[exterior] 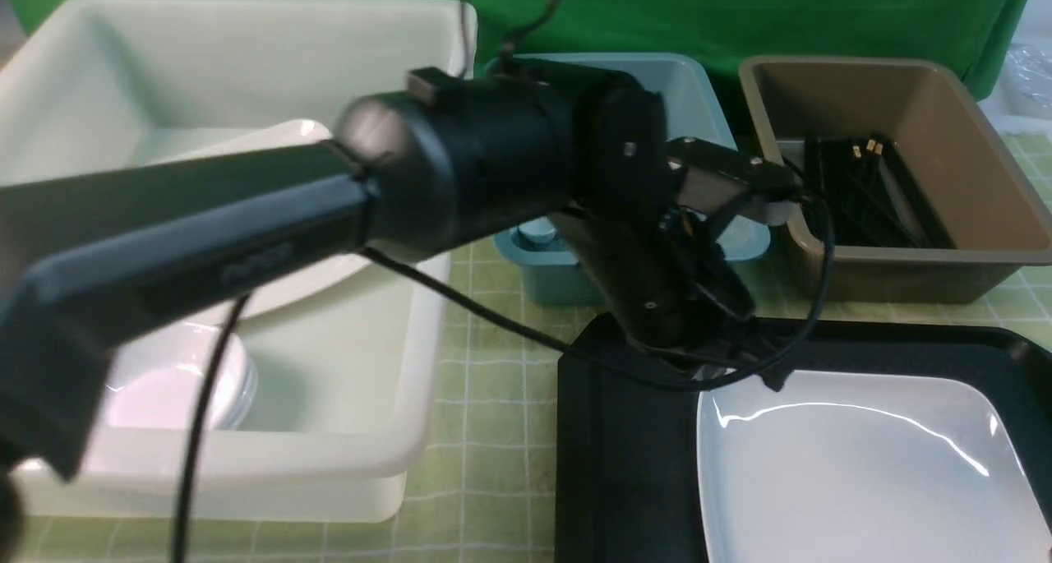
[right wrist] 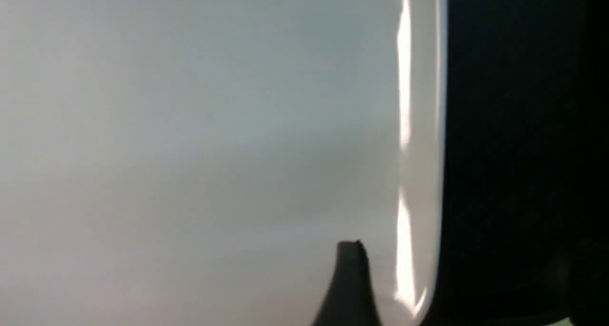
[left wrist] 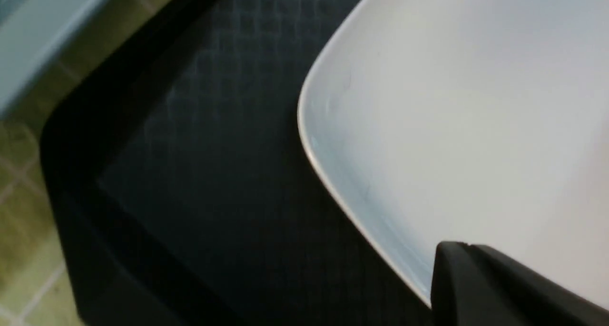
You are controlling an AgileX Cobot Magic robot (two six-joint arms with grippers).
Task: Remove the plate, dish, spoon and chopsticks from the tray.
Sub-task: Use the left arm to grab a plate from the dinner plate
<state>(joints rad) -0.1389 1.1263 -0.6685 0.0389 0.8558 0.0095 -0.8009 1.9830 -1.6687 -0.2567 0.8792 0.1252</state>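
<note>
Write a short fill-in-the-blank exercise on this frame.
The plate lies on the black ___.
The brown tub holds the ___.
The white tub stands on the robot's ___.
Missing: tray, chopsticks, left.

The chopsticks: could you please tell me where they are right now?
In the front view, the chopsticks lie inside the brown tub at far right, beside the blue tub.

Blk left arm (exterior: 205,218), round joint (exterior: 460,168), silver screws (exterior: 629,148), blk cable (exterior: 197,431)
</note>
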